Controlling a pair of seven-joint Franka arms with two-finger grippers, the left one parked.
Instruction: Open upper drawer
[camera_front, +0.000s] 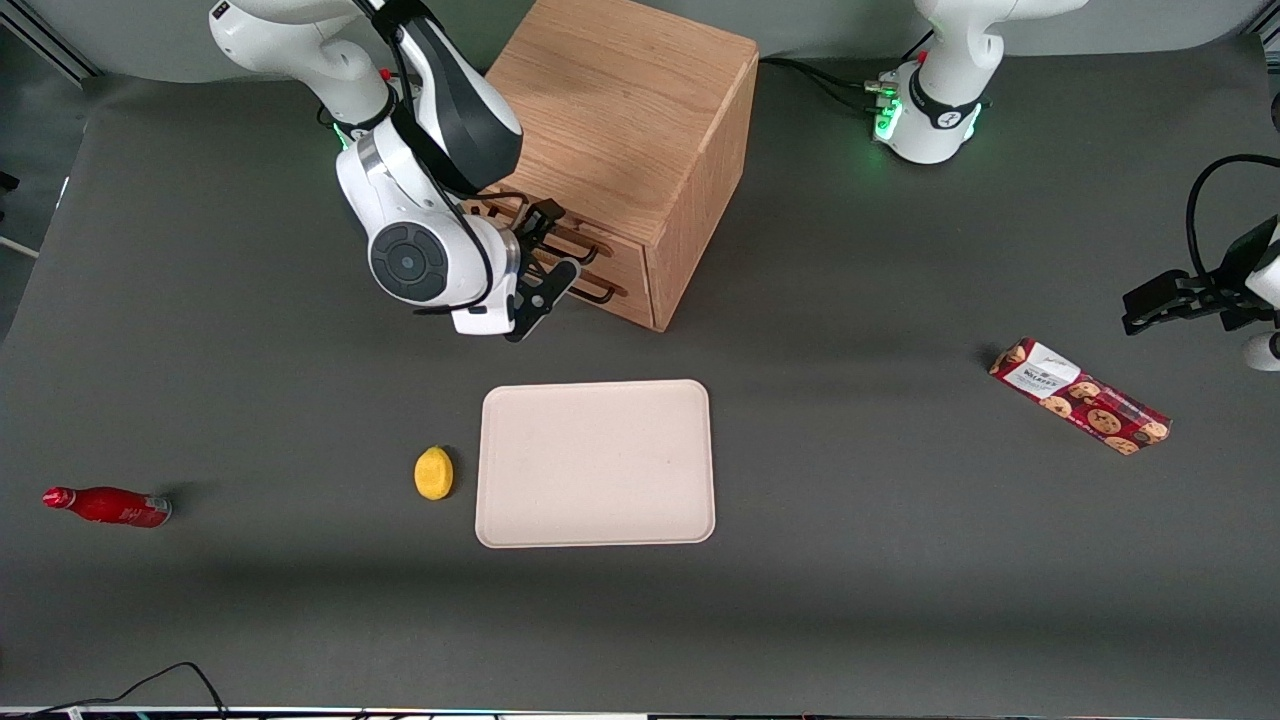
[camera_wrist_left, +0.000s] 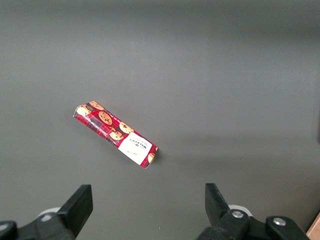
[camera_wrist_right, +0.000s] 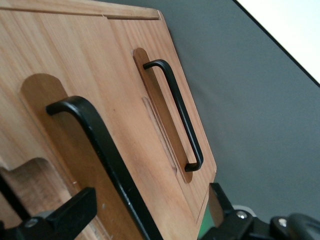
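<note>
Position: my jaws (camera_front: 540, 265) hang in front of the oak cabinet (camera_front: 620, 110), at handle height.
Jaws: spread wide, one finger (camera_wrist_right: 65, 215) either side of the nearer black bar handle (camera_wrist_right: 100, 150); nothing pinched yet.
Upper drawer: (camera_front: 575, 240) higher of the two fronts, looks shut, flush with the cabinet.
Lower drawer handle: (camera_wrist_right: 175, 110) identical bar, just beside the one I straddle.
Risk: two alike handles; closing on the wrong bar opens the wrong drawer.
Risk: a skewed pull could slip off the thin bar or drag the cabinet along the desk (camera_front: 850, 560).
</note>
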